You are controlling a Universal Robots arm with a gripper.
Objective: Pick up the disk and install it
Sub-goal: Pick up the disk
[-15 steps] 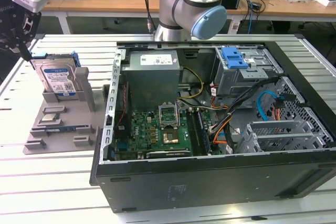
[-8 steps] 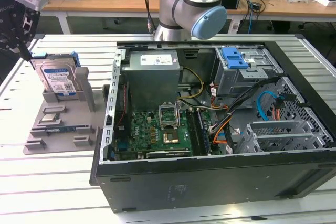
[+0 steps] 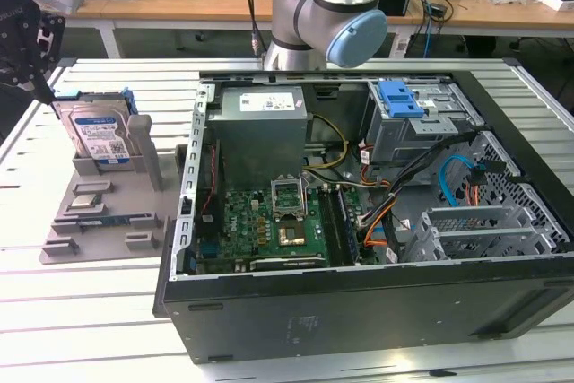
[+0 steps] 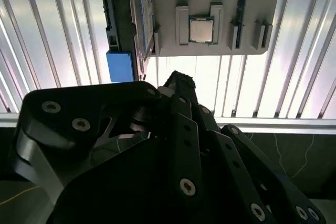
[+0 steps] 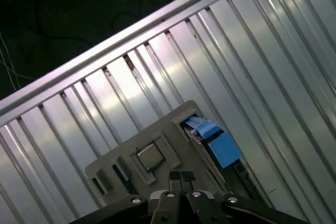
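The tool (image 3: 40, 87) hangs at the exterior view's left edge, just above and beside the disk (image 3: 100, 132) and clear of it. In the first wrist view its fingertips (image 5: 175, 178) are pressed together with nothing between them. The disk stands upright on edge in a slot of a grey holder tray (image 3: 99, 221), label facing outward and blue side rails showing. The tray lies on the ribbed metal tabletop (image 3: 90, 311), to the exterior view's left of the open computer case (image 3: 359, 320). A processor chip (image 4: 201, 29) sits in a recess of the same tray, apart from the disk. Inside the case a motherboard (image 3: 269, 221) is exposed, and a blue drive bracket (image 3: 399, 98) sits at the upper bay.
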